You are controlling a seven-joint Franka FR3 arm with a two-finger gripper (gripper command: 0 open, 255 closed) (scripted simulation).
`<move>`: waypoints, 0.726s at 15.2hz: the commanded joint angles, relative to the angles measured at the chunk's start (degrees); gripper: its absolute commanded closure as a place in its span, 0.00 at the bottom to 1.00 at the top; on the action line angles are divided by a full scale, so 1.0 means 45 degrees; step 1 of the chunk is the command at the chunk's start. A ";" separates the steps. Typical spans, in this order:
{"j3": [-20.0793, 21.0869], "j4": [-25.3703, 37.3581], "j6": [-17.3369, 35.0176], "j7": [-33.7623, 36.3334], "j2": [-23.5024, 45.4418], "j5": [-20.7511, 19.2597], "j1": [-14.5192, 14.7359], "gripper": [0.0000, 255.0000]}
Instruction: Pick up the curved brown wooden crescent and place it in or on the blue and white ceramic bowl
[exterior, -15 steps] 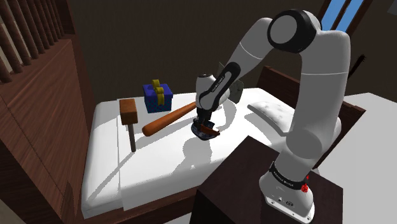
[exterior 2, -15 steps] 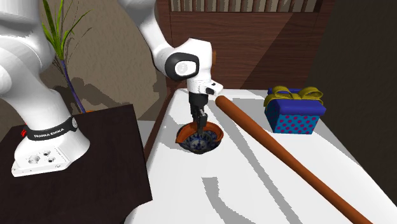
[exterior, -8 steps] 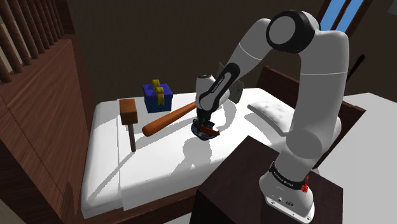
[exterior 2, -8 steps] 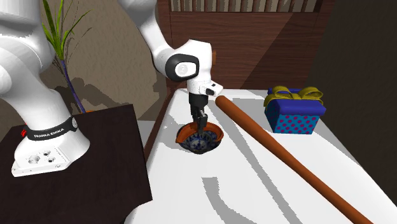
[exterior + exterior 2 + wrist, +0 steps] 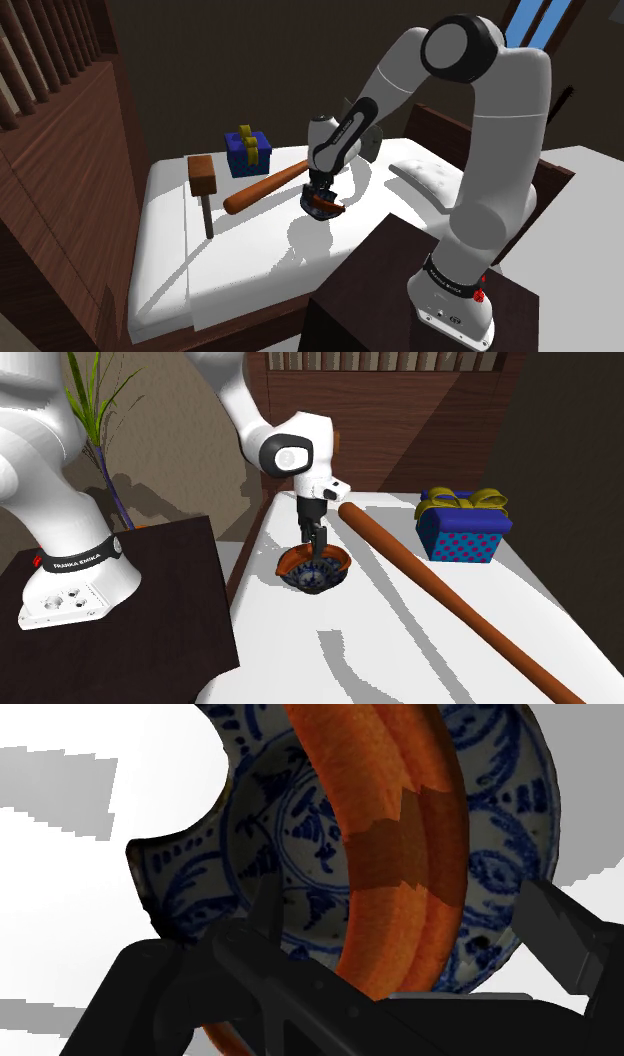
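Mallet [image 5: 203, 184] first, brown, standing upright on the white bed [image 5: 250, 255], well off to the shoulder view's left of the blue and white bowl [image 5: 318, 583]. Next along comes a blue gift box [image 5: 247, 152] with a yellow bow, beyond the bowl and to its left, well apart from it. Then the long brown bat [image 5: 265, 188], slanting across the sheet, one end close by the bowl.

And here is the bowl itself, with the black gripper [image 5: 321, 196] hanging right above it, pointing down into it. In the wrist view the fingers [image 5: 568, 932] stand wide apart, one to each side of the bowl's middle, and they clasp nothing. The curved orange-brown crescent [image 5: 400, 834] lies in the bowl, across its patterned inside, running between the two fingers with neither closed on it. In the second exterior view it shows as a brown arc along the bowl's rim.

On to the bowl's right in the shoulder view there is a white pillow [image 5: 430, 180]. Further right and nearer the camera than the bowl is the dark stand [image 5: 370, 285], carrying the arm's white base.
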 commanded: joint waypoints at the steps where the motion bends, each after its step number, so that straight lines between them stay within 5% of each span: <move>1: 0.0158 -0.0070 -0.0561 -0.0177 -0.0632 0.0233 -0.0068 0.00; 11: 0.0318 -0.0071 -0.1260 -0.0378 -0.1339 0.0519 -0.0109 0.00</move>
